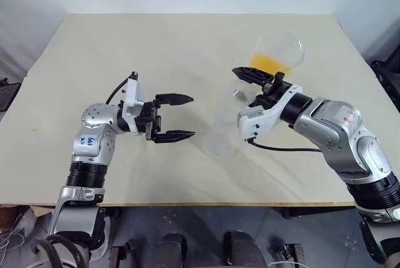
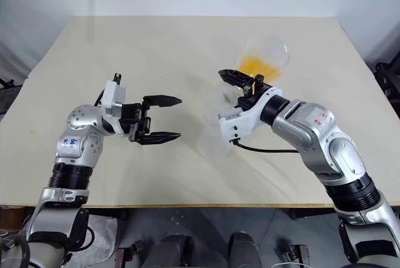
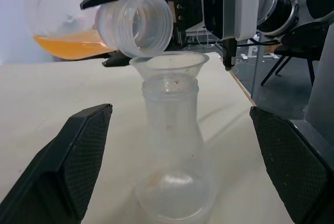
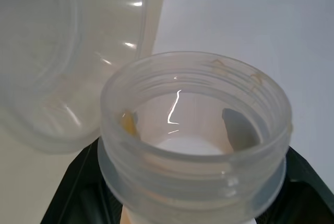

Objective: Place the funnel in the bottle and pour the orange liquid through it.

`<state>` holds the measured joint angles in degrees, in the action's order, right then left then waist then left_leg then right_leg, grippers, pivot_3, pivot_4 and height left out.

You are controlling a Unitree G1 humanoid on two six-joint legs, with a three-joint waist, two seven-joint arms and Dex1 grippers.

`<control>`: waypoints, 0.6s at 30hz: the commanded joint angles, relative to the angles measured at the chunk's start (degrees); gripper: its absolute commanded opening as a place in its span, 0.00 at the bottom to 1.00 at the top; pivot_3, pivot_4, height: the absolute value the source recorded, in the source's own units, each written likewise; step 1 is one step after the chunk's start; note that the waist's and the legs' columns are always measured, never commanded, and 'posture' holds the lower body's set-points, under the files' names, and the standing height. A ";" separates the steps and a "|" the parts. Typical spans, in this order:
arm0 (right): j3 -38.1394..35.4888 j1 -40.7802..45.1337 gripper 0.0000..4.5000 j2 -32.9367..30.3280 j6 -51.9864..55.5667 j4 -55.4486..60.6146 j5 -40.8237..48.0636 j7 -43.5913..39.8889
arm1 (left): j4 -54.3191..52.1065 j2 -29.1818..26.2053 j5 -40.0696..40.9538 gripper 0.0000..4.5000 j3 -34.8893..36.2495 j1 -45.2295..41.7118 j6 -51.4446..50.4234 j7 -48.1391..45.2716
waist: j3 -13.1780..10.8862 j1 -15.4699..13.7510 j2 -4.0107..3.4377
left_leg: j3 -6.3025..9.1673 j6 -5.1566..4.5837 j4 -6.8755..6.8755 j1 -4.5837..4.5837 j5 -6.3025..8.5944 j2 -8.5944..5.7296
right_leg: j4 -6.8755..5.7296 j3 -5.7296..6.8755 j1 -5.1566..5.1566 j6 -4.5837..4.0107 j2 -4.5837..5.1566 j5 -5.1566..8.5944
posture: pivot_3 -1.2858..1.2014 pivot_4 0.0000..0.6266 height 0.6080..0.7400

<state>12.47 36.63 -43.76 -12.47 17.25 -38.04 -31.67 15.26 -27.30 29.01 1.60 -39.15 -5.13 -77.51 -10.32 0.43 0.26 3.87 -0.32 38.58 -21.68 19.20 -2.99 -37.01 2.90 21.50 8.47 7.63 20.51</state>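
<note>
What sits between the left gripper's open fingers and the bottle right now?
Nothing: in the left wrist view only bare table separates the left gripper from the bottle, which carries the funnel.

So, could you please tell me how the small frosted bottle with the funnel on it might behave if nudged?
The bottle looks nearly empty, so probably light and easily slid. Its wide base should resist tipping, though the funnel merely resting in its mouth might topple off.
</note>
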 commanded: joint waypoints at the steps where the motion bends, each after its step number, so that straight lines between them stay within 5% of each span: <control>1: -3.24 1.86 0.55 -1.08 -1.28 0.76 -0.86 1.96 | -0.04 -0.29 0.02 1.00 0.74 -1.49 0.80 -0.29 | 0.00 0.01 0.00 | 0.00 0.00 0.00 0.00 0.00 0.00 | 0.00 0.00 0.00 0.00 0.00 0.00 | 0.52 0.24 1.00; 18: -3.30 3.97 0.55 -2.16 -5.31 -1.48 -3.13 4.13 | 1.13 -0.08 -0.21 1.00 0.58 -2.27 1.38 -0.43 | 0.00 0.77 0.00 | 0.00 0.00 0.02 0.00 0.00 0.00 | -0.04 0.00 0.00 0.00 0.00 0.00 | 0.52 0.24 1.00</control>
<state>12.41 39.21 -44.94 -17.34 14.48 -41.03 -29.02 16.70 -27.29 28.85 1.60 -39.85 -4.62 -77.58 -10.32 1.20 0.26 3.88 -0.32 38.59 -21.68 19.20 -2.99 -37.05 2.90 21.50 8.47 7.63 20.51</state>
